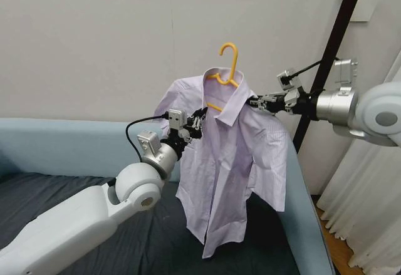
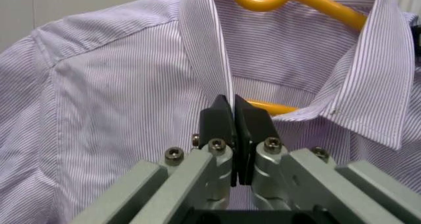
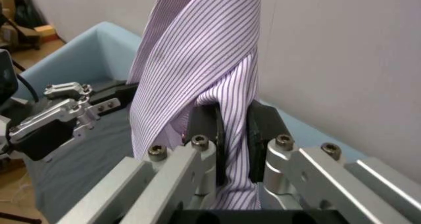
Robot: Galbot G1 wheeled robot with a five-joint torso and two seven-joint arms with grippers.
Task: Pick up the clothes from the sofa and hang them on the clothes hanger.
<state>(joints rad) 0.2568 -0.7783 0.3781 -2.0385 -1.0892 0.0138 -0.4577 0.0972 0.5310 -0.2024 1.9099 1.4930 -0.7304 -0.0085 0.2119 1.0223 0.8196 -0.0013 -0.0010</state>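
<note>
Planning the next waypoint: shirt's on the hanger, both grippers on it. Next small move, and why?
Probably carry it toward the robot's right: the shirt hangs on the yellow hanger, left gripper and right gripper both shut on its fabric, hanger unhooked in air, black rack standing there.

Left arm [image 1: 94, 215] comes in from 7 o'clock of the head view, white forearm rising toward 1 o'clock, silver wrist cocked up. Left gripper [image 1: 200, 119] sits just left of centre, black pads [image 2: 217, 119] pressed flat together on the front edge of the striped shirt [image 1: 232, 156]. Right arm [image 1: 369, 112] comes in from 3 o'clock, roughly level, pointing toward 9 o'clock. Right gripper [image 1: 254, 103] sits higher than the left one, pads [image 3: 204, 123] clamped on a fold of the shirt with cloth between them.
</note>
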